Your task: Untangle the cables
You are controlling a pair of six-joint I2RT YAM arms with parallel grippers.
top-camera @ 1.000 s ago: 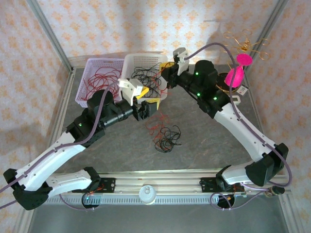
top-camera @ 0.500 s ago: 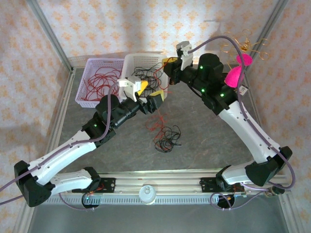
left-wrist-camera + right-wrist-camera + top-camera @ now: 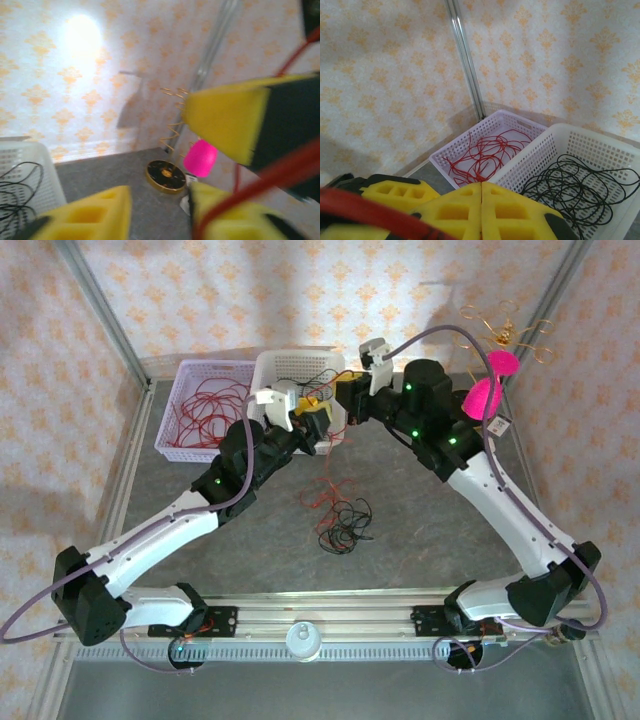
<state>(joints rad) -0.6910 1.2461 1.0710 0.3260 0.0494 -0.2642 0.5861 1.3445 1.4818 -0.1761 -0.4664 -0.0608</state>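
Observation:
The cables, one red and one black, lie as a loose tangle (image 3: 337, 513) on the grey table. A red strand (image 3: 322, 468) rises from the tangle to both grippers, which meet in front of the white basket. My right gripper (image 3: 338, 400) (image 3: 481, 200) is shut, its yellow pads pressed together, with the red cable running through it. In the left wrist view my left gripper (image 3: 318, 422) (image 3: 160, 205) has its jaws apart with a narrow gap. The blurred red cable (image 3: 260, 185) crosses its right finger (image 3: 230, 215), and nothing shows in the gap.
A lilac basket (image 3: 172, 415) (image 3: 470, 134) holds red cables (image 3: 485, 155). Beside it a white basket (image 3: 290, 356) (image 3: 555, 150) holds black cables (image 3: 580, 185). A gold wire stand (image 3: 500, 335) (image 3: 165, 175) with a pink piece (image 3: 485, 395) (image 3: 200, 157) stands at the back right.
My left arm has reached forward to the right gripper beside the white basket, and its jaws have narrowed. The right gripper stayed shut and shifted only slightly.

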